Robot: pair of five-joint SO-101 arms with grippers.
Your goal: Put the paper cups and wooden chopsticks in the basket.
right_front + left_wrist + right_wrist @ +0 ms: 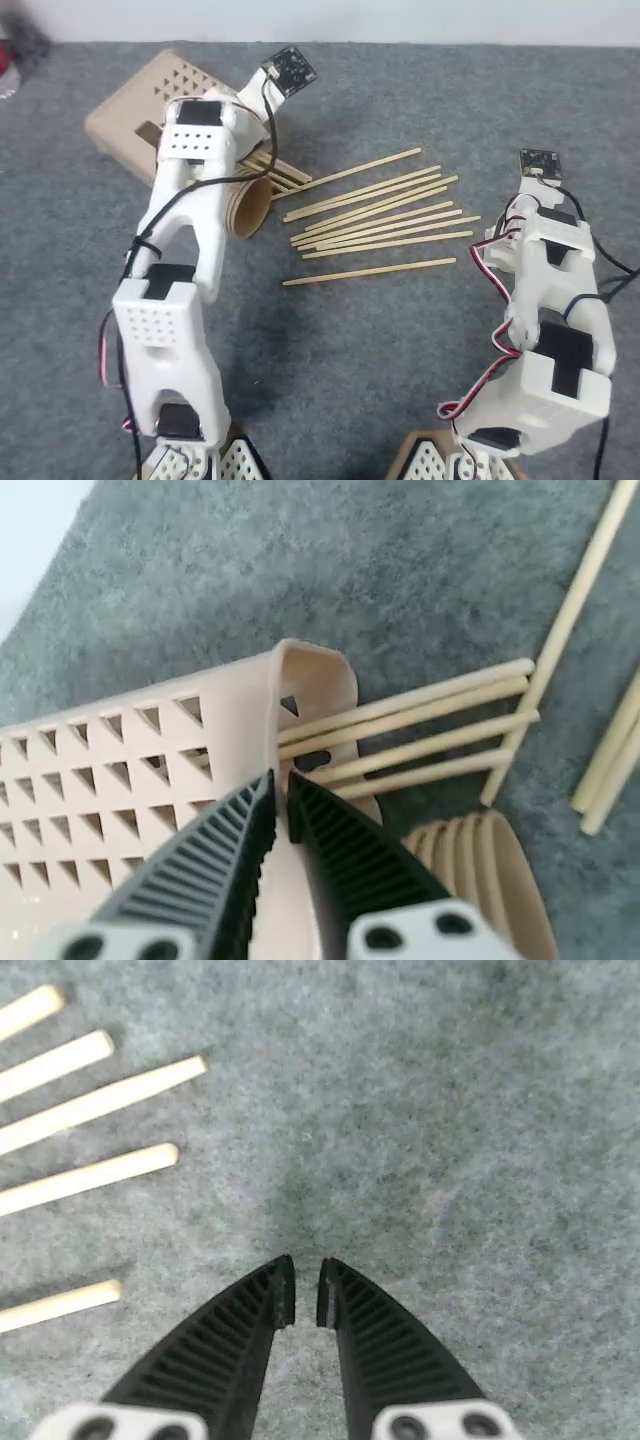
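The basket (130, 110) lies on its side at the upper left of the grey tabletop (400, 380) in the high view, with its mouth toward the centre. The left arm (190, 210) stretches up the left side of the frame and over the basket. In the left wrist view the left jaws straddle the basket's rim, nearly pressed together and pinching its wall. Four chopsticks (420, 735) stick out of the basket's mouth onto the tabletop. The cups (252, 205), nested and on their side, lie in the mouth and stick out of it, partly under the left arm. The loose chopsticks (380, 215) fan across the centre, near the cups. The right arm (545, 290) stands at the right edge. The right jaws hang over bare tabletop beside the loose chopsticks' ends, almost pressed together and holding nothing.
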